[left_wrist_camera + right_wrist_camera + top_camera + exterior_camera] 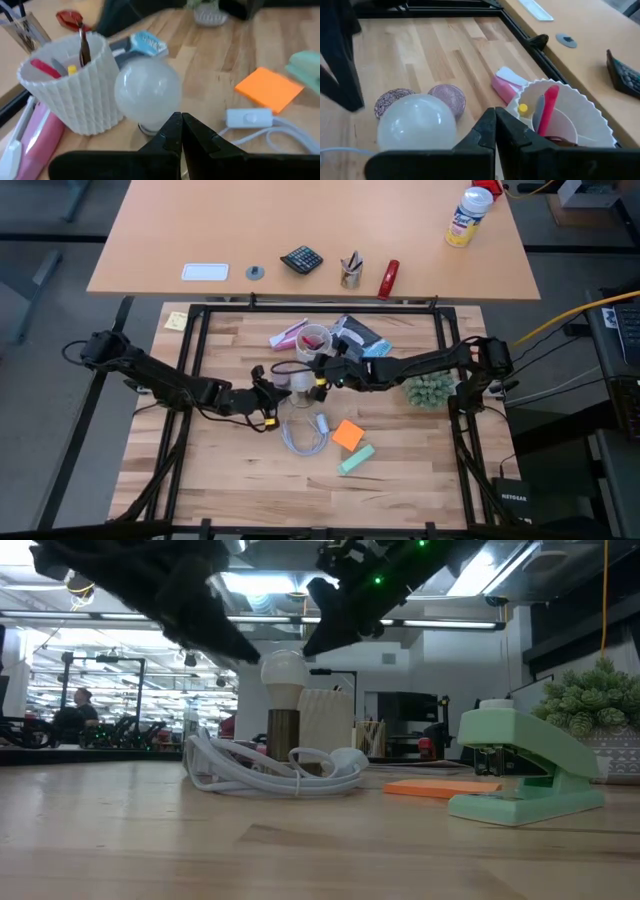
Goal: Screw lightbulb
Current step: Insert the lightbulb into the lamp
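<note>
The lightbulb (283, 671) is seen standing upright on a dark socket base (284, 735) near the middle of the table, just beside the white ribbed cup (326, 720), which lies at about one o'clock from it in the high view. A looped white cord (262, 768) is laid at roughly five o'clock from the bulb, with its inline switch (249, 118) close by.

The left gripper (181, 131) is held with its fingers pressed together, nothing between them, poised just short of the bulb from the nine o'clock side. The right gripper (495, 129) is likewise closed and empty, brought in from about three o'clock, above the bulb and the cup.

Several risks can be judged from this. Since both claws are closed, the bulb cannot be grasped until one is opened; if an advance is made first, the glass may be pushed sideways and the bulb and base tipped. The cup is so near that it may be knocked or its contents snagged when the fingers are spread. If the base is not steadied, it may simply be spun with the bulb, and the cord may be dragged. The two arms, converging closely, may also be brought into contact.
</note>
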Robot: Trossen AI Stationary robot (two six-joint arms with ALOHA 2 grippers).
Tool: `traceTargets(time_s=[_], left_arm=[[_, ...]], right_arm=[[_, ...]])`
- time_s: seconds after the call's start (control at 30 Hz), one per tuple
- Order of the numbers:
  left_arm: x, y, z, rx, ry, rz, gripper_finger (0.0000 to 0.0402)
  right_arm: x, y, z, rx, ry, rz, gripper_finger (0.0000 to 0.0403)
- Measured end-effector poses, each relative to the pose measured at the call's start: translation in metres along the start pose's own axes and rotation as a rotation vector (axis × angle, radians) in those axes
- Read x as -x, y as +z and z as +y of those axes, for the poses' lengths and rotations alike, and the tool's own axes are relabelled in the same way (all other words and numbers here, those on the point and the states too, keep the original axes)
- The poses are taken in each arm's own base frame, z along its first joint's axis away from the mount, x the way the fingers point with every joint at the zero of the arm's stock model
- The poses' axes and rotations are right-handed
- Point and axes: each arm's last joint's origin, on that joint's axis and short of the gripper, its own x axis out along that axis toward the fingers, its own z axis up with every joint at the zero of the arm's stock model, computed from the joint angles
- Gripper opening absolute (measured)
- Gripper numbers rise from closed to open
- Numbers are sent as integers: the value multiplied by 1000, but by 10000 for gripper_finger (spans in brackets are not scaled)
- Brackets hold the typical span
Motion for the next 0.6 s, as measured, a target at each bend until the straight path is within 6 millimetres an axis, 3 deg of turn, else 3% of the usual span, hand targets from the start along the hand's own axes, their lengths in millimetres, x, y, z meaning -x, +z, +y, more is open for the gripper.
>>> traceTargets(time_s=[0.23, 0.6], left_arm=[[-13, -6, -1, 2, 25, 12, 1], [-17, -4, 4, -12, 43, 5, 1]], right_arm=[[0, 0, 2, -5, 81, 5, 7], [-3, -5, 6, -43, 155, 45, 7]])
